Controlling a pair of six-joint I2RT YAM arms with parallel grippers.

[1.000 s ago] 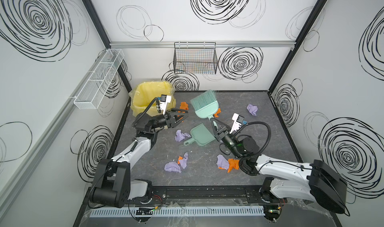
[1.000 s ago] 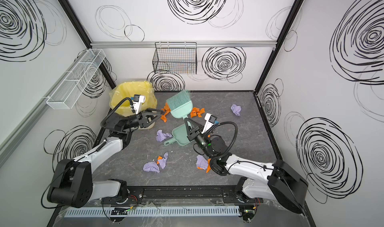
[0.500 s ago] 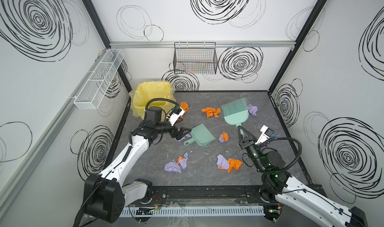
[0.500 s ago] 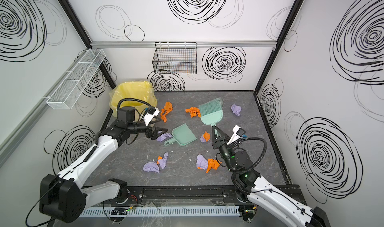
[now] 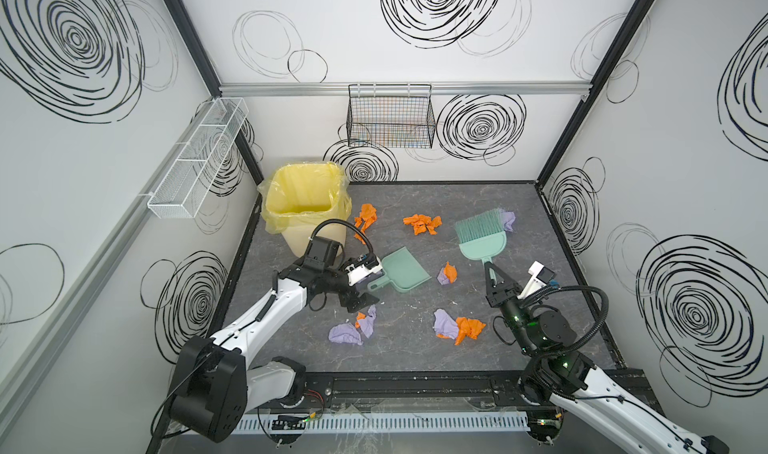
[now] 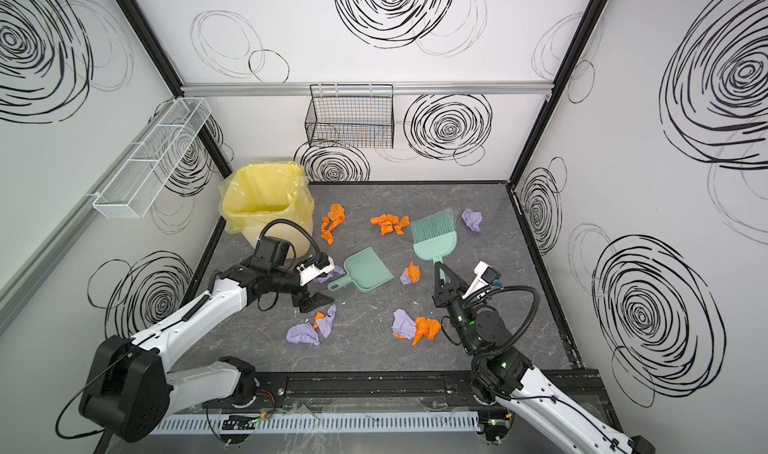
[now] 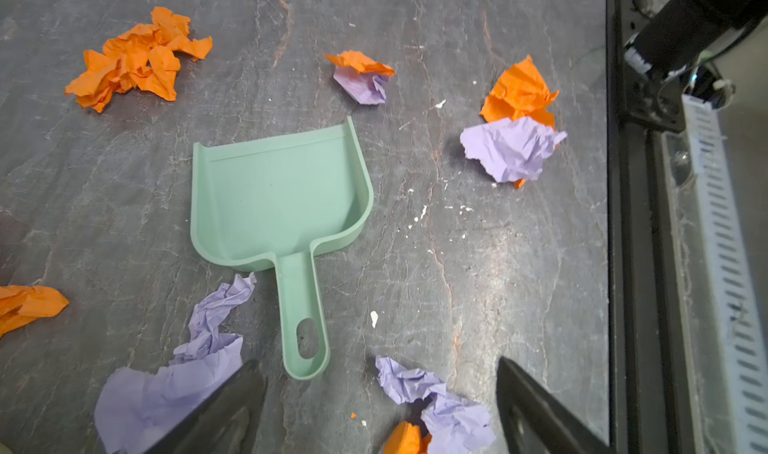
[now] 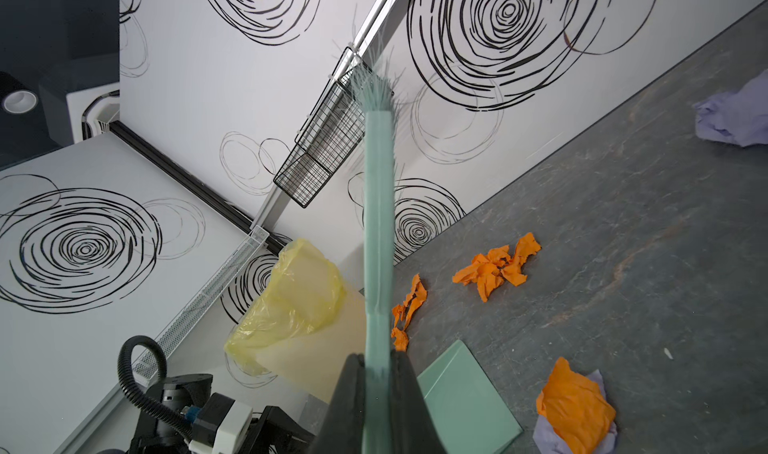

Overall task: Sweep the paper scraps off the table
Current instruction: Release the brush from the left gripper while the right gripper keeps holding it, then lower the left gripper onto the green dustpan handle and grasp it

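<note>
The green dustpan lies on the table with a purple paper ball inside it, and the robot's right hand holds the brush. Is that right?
Not quite. The dustpan is empty, as the left wrist view shows; the nearest purple paper scraps lie on the table beside its handle. The right gripper does hold the brush.
</note>
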